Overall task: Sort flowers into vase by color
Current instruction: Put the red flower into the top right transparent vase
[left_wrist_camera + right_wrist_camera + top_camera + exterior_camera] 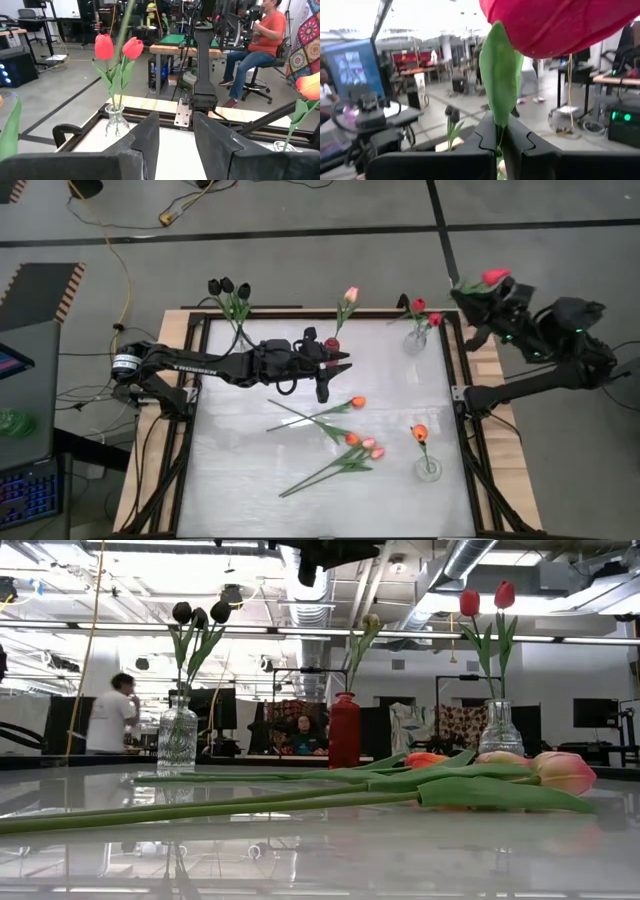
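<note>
My right gripper (498, 145), raised off the table's far right corner, has its jaws clamped on a red tulip (494, 277). My left gripper (176, 145) hovers mid-table, jaws narrowly parted and empty. Orange and pink tulips (352, 439) lie loose on the table (240, 480); vases (416, 340) hold others

table (250, 480) pale, wood-framed | yellow cable (125, 265) on floor past table's far-left corner | keyboard (25, 495) left of table | 1 person in orange shirt (262, 35) seated beyond table | 1 person in white shirt (110, 718) standing behind table
</note>
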You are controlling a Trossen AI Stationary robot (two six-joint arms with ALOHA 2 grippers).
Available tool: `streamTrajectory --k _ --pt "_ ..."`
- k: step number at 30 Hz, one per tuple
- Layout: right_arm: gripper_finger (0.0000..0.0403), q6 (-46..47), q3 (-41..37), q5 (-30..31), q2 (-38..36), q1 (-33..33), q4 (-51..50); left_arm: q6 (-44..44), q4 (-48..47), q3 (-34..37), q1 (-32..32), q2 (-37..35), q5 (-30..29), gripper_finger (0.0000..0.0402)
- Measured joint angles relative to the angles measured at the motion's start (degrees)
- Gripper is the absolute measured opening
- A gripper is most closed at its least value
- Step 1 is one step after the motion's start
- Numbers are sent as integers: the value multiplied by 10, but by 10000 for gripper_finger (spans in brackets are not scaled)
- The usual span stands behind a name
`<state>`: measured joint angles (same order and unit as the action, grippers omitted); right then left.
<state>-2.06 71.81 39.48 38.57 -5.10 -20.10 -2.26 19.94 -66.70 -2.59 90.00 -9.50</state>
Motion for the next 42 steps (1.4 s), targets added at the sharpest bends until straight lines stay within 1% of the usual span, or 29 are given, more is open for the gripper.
streamTrajectory --k 2,4,6,10,12,14,18,22,23,27,32,36,39,42 --pt "34 -18 0 3 -9 0 18 0 0 0 0 0 0 106" --pt "34 -42 1 20 -16 0 36 0 0 0 0 0 0 106" --pt "34 -67 1 45 -20 0 41 0 0 0 0 0 0 106" --pt "34 -126 0 117 -19 0 43 0 0 0 0 0 0 106" --pt "34 -149 0 134 -17 0 44 0 0 0 0 0 0 106" --pt "34 -166 0 141 -13 0 44 0 0 0 0 0 0 106" --pt "34 -193 0 186 0 0 41 1 0 0 0 0 -1 106" --pt "34 -193 0 225 8 0 15 -1 0 0 0 0 -1 106" --pt "34 -180 0 228 8 0 4 -3 0 0 0 0 -1 106" --pt "34 -80 0 236 4 1 -69 -4 -1 0 0 0 0 106" --pt "34 65 0 236 -7 15 -205 -5 -1 0 0 0 17 106" --pt "34 169 0 236 -7 27 -308 -5 -1 0 0 0 17 106" --pt "34 220 0 235 -7 30 -349 -5 -1 0 0 0 17 106" --pt "34 235 -4 236 -7 30 -351 -5 -1 0 0 1 17 106"
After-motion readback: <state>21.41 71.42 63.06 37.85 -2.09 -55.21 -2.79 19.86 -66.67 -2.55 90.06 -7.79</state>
